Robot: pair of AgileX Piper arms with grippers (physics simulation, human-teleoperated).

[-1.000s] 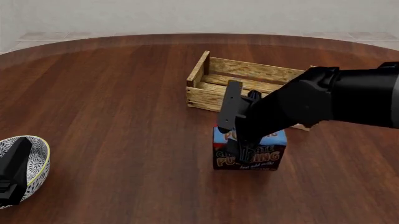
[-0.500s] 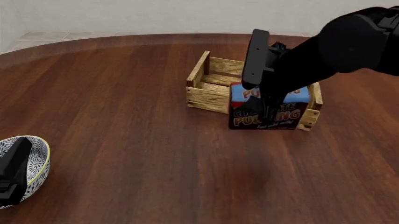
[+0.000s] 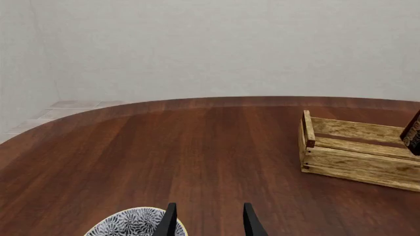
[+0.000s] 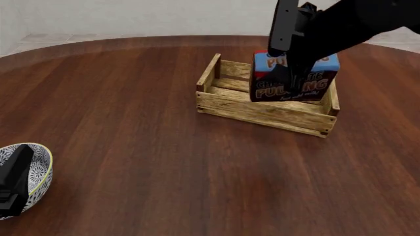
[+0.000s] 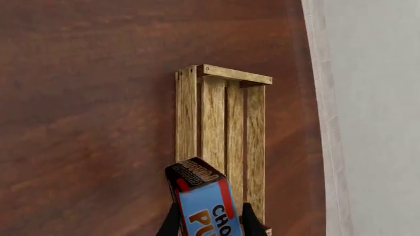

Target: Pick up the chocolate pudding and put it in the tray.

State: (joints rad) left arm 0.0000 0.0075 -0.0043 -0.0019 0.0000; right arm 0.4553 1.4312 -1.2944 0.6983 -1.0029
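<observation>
The right gripper (image 4: 288, 73) is clamped on the chocolate pudding (image 4: 295, 81), its fingers pressing the carton's sides. The carton hangs upright above the right half of the tray (image 4: 259, 112) — whether it touches the slats cannot be told. Far off at the table's (image 4: 131, 147) near left edge, the left gripper (image 3: 208, 221) hangs with fingers spread, empty, over a white patterned bowl (image 4: 36, 169).

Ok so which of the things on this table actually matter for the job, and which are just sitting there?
Part of the job:
chocolate pudding, held in the right claw
tray, the wooden crate it hangs over

Just lying about:
patterned bowl, by the idle left claw
</observation>
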